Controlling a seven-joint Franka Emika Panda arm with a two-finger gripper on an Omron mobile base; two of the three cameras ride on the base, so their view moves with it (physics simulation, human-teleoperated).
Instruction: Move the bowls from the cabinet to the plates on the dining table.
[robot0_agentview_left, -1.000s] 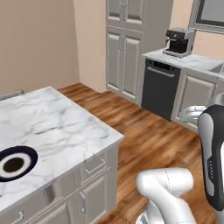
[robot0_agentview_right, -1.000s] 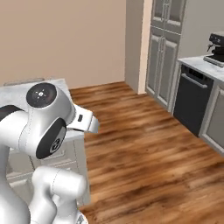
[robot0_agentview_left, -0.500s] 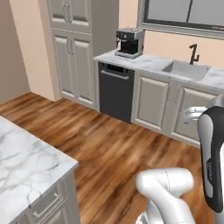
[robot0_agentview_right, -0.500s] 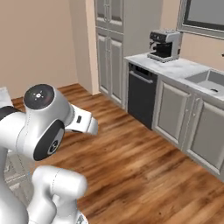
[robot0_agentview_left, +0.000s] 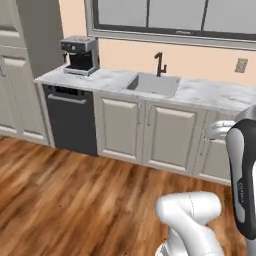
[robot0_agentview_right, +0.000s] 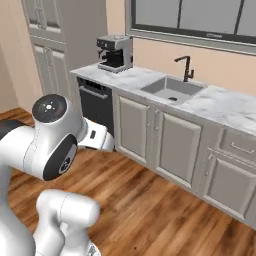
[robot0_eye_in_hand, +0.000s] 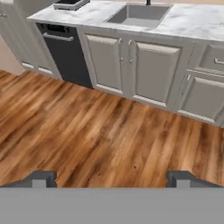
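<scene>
My gripper (robot0_eye_in_hand: 113, 179) stands open in the hand view, its two dark fingertips (robot0_eye_in_hand: 43, 178) far apart with nothing between them, hanging over bare wood floor (robot0_eye_in_hand: 87, 127). A tall grey-beige cabinet (robot0_agentview_right: 50, 65) with recessed-panel doors, all shut, rises at the far left (robot0_agentview_left: 15, 85). The bowls, the plates and the dining table are out of view.
A marble worktop (robot0_agentview_left: 215, 95) runs along the wall ahead, with a sink (robot0_agentview_left: 152, 84) and a coffee machine (robot0_agentview_left: 80, 54). A dark dishwasher (robot0_agentview_right: 95, 107) and shut base cabinets (robot0_eye_in_hand: 153, 72) sit beneath it. Open floor lies between me and them.
The whole picture has swung as the base turned: the marble table with its plate slid out of view to the left and the sink counter came in. The gripper stayed open.
</scene>
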